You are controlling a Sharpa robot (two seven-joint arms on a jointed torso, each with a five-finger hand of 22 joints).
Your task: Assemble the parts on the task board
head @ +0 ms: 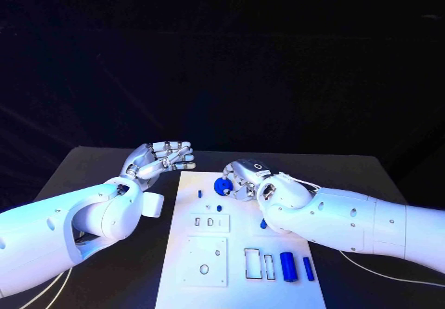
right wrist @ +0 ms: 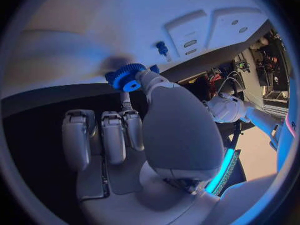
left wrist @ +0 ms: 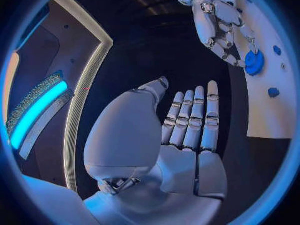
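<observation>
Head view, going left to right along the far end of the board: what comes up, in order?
left hand → small blue peg → blue gear → right hand, its fingers at the gear.

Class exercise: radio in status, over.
Left hand open, beside task board. Right hand pinching blue gear at the board's far end. Nothing obstructing.

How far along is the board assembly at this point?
Early. The right hand holds a blue gear at the far end of the task board, not clearly seated yet. The left hand is open beside the board. Two blue cylinders lie loose near the front, and several slots look unfilled.
</observation>
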